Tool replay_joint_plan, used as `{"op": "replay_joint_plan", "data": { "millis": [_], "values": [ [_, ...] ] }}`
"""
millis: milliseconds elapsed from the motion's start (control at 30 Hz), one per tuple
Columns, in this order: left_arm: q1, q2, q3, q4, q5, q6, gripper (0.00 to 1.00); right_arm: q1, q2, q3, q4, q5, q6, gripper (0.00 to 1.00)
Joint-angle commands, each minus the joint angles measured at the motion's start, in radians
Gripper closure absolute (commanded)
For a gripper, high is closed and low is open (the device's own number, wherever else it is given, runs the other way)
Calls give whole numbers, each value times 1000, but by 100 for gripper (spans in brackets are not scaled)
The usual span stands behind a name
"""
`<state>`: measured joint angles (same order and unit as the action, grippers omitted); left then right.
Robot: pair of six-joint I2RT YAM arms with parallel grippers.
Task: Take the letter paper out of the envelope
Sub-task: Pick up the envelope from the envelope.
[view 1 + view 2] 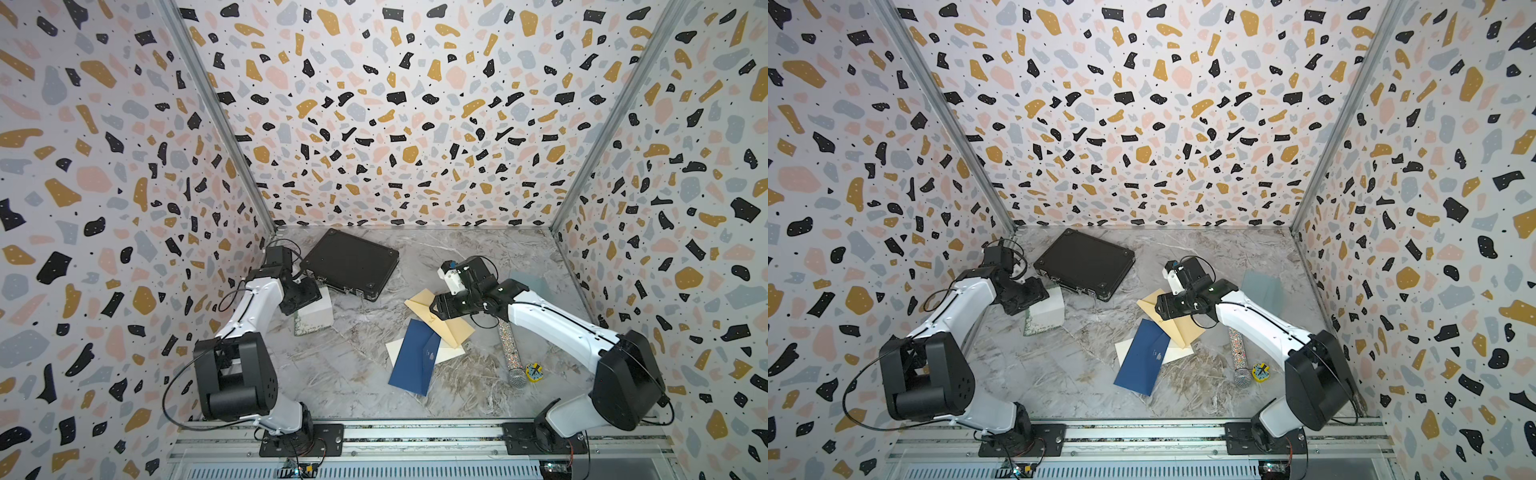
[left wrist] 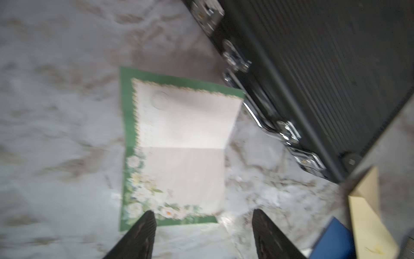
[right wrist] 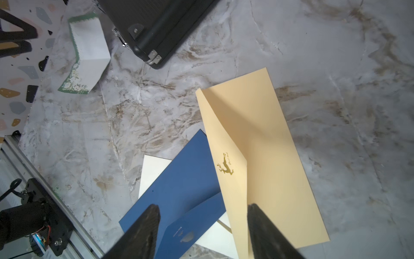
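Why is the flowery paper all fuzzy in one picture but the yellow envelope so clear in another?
Left wrist view: smeared all over, paper and case alike, likely motion blur. Right wrist view: sharp, the envelope shows its tiny deer and a dark shadow along its fold.

no words or numbers can be read anywhere. the tan envelope carries a small gold stag printed on its flap, a picture with no lettering. the blue envelope bears a pale silver mark with a line of tiny print above it, too small to make out. on the letter a faint ring shows near one corner, perhaps a stamp or seal; the view is blurred and nothing in it is legible.
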<state>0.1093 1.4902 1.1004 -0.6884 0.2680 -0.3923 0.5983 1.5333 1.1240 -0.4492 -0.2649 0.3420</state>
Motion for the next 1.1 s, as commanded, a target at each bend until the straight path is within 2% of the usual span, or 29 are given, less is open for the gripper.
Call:
{"op": "replay_joint_plan", "data": {
  "millis": [0,167,300,400,600,733,933,1000,1067],
  "values": [
    [-98,-46,-65,89,259,-227,27,-58,47,14,-38,-103,-40,35],
    [-286,-60,-100,234,375,-430,24,-77,125,36,-51,-186,-124,36],
    [-368,-34,-96,307,436,-527,22,-76,167,39,-57,-196,-178,36],
    [-380,-10,-91,327,474,-555,22,-77,203,50,-61,-187,-205,37],
    [-402,15,-75,320,509,-556,22,-66,256,80,-51,-245,-216,44],
    [-405,29,-71,320,519,-559,23,-42,302,109,-82,-202,-248,47],
    [-405,53,-59,298,539,-540,32,-13,338,129,-77,-131,-269,52],
    [-405,52,-61,299,539,-543,33,-3,337,131,-75,-109,-285,59],
    [-405,50,-62,302,537,-550,33,10,331,137,-86,-73,-313,75]
  ]
}}
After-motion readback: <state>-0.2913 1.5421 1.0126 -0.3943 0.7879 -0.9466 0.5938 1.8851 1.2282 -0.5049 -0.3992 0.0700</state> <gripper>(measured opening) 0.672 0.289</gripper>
